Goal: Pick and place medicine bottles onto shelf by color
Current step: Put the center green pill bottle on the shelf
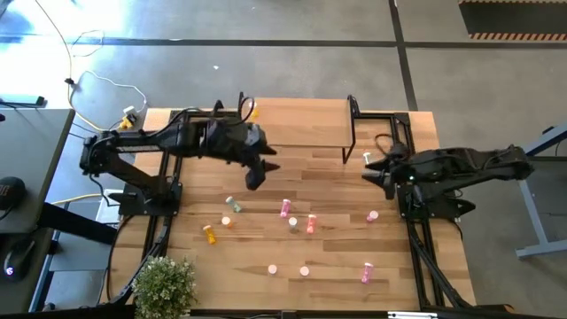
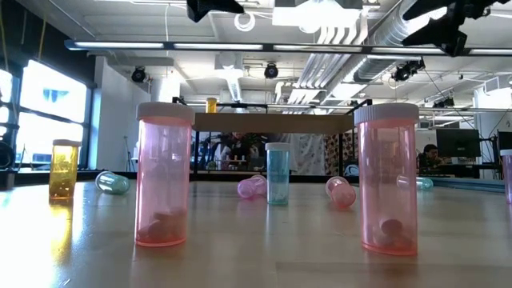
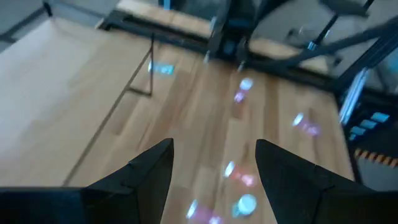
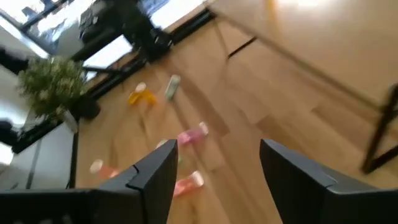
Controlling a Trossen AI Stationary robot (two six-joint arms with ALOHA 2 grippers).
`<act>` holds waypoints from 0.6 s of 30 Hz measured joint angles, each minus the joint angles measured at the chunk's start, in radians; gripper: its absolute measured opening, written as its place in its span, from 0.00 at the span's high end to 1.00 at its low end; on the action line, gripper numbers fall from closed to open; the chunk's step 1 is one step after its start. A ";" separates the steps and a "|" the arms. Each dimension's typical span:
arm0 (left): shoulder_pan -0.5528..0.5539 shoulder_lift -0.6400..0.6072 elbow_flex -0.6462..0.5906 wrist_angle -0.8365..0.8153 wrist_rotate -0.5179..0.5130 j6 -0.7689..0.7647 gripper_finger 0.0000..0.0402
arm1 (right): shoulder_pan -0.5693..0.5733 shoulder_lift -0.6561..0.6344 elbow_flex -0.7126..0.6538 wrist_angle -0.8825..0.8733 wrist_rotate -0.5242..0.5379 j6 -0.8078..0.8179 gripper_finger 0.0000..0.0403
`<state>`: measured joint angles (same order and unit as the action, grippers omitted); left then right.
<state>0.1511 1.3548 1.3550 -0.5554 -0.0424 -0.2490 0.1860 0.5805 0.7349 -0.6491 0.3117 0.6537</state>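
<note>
The shelf (image 1: 301,124) stands at the table's far middle, with one orange bottle (image 1: 254,111) upright on its left end. Several bottles stand or lie on the table in front of it: pale green (image 1: 234,205), orange (image 1: 210,234), pink (image 1: 285,208), salmon (image 1: 311,223). In the low view two salmon bottles (image 2: 164,176) (image 2: 388,180) stand upright nearest. My left gripper (image 1: 257,173) (image 3: 214,146) hangs open and empty above the table by the shelf's left front. My right gripper (image 1: 372,168) (image 4: 217,146) is open and empty by the shelf's right front leg.
A pale bottle (image 1: 367,158) lies on the table close to my right gripper. A potted plant (image 1: 164,283) stands at the table's near left corner. More bottles (image 1: 366,273) lie near the front edge. Black frame rails run along both table sides.
</note>
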 joint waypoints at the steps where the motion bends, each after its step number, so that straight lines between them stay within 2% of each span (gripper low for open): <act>1: -0.024 -0.015 -0.032 0.041 -0.003 -0.018 0.46 | 0.000 0.026 0.000 0.019 -0.016 -0.003 0.45; 7: -0.171 -0.080 -0.228 0.265 -0.048 -0.100 0.46 | 0.000 0.176 0.000 0.194 -0.040 -0.007 0.45; 16: -0.293 -0.136 -0.325 0.307 -0.219 -0.132 0.46 | 0.000 0.381 0.000 0.476 -0.087 -0.111 0.45; 18: -0.312 -0.146 -0.357 0.340 -0.230 -0.137 0.46 | 0.000 0.425 0.000 0.510 -0.099 -0.120 0.45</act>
<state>-0.1609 1.2089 0.9982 -0.2155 -0.2725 -0.3862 0.1860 1.0050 0.7349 -0.1389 0.2124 0.5335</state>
